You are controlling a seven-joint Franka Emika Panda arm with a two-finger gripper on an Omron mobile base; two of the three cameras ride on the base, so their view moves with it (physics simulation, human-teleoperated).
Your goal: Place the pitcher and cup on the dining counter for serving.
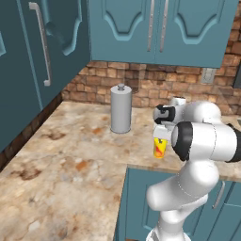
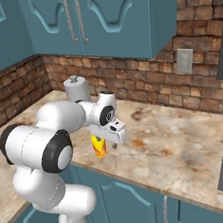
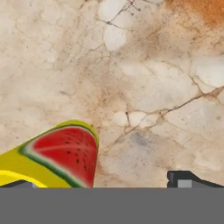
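The white arm folds forward at its elbow, wrist turned down, fingers [image 3: 183,180] spread wide apart

Base views flank arm, sharing cup [image 1: 159,148] on counter [image 1: 70,155]; hand view looks straight down, close.

A beige-brown marbled stone surface [image 1: 70,155] wraps around a corner, with rust-coloured patches in the stone. Below its near edge stand teal base cabinets [image 2: 132,201] with slim metal handles. A red-brown brick wall [image 1: 141,77] runs along the far side, carrying a grey outlet plate [image 2: 184,60] to the right. Teal upper cabinets [image 1: 160,28] with arched panels hang above, and a tall teal cabinet [image 1: 28,66] with a long handle stands at left. Light is even.
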